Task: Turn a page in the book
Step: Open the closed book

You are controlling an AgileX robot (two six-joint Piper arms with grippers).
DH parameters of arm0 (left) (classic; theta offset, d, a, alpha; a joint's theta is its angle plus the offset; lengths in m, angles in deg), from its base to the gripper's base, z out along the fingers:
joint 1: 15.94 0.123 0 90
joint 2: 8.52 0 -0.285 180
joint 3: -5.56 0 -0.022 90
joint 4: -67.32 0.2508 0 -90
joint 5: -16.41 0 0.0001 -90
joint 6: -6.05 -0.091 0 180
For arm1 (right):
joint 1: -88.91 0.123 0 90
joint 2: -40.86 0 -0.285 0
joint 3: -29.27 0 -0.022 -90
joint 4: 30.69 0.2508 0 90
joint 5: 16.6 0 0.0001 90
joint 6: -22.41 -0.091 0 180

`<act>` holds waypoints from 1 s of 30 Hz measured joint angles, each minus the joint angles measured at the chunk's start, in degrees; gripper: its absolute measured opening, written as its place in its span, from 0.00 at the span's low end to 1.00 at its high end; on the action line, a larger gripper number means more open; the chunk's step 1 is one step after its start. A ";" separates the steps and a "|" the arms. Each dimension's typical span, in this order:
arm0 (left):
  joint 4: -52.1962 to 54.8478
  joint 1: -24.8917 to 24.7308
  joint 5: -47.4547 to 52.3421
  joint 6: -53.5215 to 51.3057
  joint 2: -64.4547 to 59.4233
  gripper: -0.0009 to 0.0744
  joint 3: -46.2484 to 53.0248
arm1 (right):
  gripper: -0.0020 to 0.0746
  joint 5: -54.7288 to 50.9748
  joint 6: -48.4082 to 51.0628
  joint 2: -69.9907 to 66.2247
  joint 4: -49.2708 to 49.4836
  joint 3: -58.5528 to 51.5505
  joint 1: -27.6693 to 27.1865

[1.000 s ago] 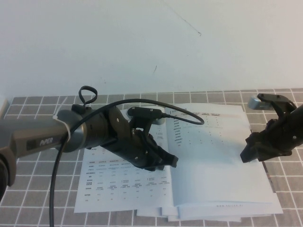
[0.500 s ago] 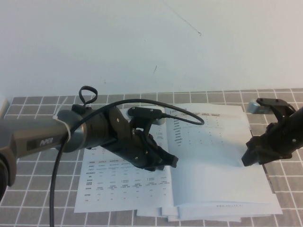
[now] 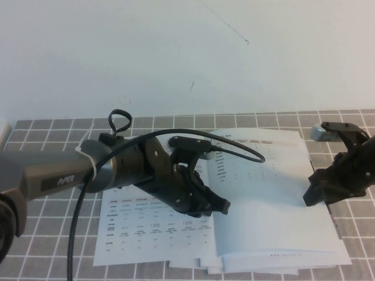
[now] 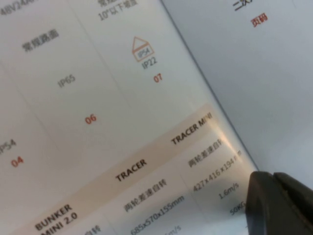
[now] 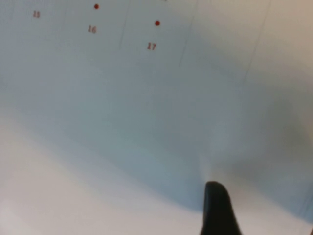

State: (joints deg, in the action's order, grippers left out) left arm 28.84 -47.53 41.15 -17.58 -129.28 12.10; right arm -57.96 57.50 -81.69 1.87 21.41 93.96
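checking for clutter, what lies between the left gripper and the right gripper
High view: only the bare blank lower part of the page lies between the left gripper and the right gripper.

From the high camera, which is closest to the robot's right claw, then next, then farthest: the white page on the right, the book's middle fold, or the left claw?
1. The page, right under the right gripper at the book's right edge.
2. The left gripper, its tip just past the fold over the right-hand leaf; a near tie with the fold.
3. The book's middle fold, toward the centre.
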 joint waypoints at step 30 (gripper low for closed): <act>0.46 0.00 0.33 0.00 0.00 0.01 0.00 | 0.54 -6.83 7.72 5.87 12.62 0.00 -0.63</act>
State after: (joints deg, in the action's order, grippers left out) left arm 29.30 -47.53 41.47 -17.58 -129.28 12.10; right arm -64.79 65.22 -75.82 14.49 21.41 93.32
